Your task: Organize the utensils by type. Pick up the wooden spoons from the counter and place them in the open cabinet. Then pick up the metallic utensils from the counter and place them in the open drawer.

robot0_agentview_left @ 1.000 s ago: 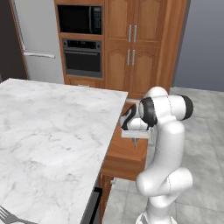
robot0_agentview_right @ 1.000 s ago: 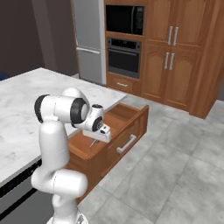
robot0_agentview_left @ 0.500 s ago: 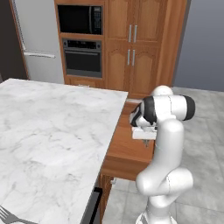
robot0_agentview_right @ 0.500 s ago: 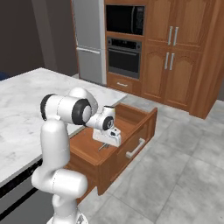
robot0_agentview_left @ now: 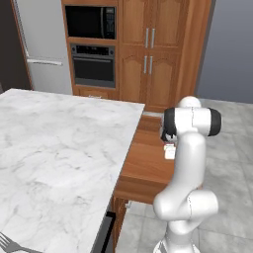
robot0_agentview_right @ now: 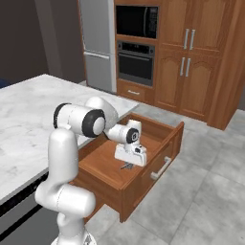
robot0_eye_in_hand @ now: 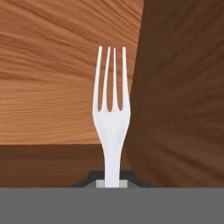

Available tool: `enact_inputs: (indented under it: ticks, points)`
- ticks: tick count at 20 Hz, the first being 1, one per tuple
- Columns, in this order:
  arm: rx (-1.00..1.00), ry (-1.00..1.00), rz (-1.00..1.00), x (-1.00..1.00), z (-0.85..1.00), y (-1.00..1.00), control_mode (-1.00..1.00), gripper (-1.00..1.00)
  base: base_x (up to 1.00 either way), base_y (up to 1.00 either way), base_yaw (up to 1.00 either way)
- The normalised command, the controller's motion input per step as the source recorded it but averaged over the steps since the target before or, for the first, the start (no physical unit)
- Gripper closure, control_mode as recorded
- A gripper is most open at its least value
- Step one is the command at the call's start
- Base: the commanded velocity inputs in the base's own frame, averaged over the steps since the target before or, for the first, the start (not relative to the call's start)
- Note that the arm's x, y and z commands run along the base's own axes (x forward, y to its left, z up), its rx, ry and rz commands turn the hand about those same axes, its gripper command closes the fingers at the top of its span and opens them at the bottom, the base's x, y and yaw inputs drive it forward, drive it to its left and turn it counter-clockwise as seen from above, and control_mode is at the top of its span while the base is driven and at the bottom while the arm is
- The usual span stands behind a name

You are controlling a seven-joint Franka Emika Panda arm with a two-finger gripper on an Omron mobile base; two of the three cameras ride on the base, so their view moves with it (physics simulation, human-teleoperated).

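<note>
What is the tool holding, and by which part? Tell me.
The tool holds a fork by its handle end, tines pointing away, over the open drawer.

A white robot arm (robot0_agentview_left: 185, 183) rises at the lower right, its dark-jointed elbow bent over an open reddish-brown drawer (robot0_agentview_left: 146, 168) that juts out beside a large white marble counter (robot0_agentview_left: 54, 158). The arm's hand (robot0_agentview_left: 169, 149) hangs low over the drawer's flat bottom, mostly hidden behind the arm. At the counter's near left corner lie the tines of a grey metal fork (robot0_agentview_left: 11, 244), and behind stand a steel fridge (robot0_agentview_left: 42, 47), a built-in microwave (robot0_agentview_left: 90, 21) and oven (robot0_agentview_left: 93, 65), and tall wooden cabinets (robot0_agentview_left: 150, 49).
</note>
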Motion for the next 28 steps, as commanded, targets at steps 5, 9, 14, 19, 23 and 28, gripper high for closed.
enact_inputs:
  ticks: [5,9,14,19,23,28]
  points:
    - [0.0,0.2,-0.08,-0.45,-0.22,-0.61,-1.0,1.0,0.0,0.0,0.0]
    - [0.0,0.19,-0.08,-0.42,-0.17,-0.58,-1.0,1.0,0.0,0.0,0.0]
    - [0.0,0.18,-0.09,-0.41,-0.14,-0.6,-1.0,1.0,0.0,0.0,0.0]
    - [0.0,0.08,-0.04,-0.16,-0.07,-0.39,-1.0,1.0,0.0,0.0,0.0]
    - [0.0,-0.09,0.0,0.0,0.0,-0.01,-1.0,1.0,0.0,0.0,0.0]
    - [0.0,-0.1,0.0,0.1,0.0,0.19,-1.0,1.0,0.0,0.0,0.0]
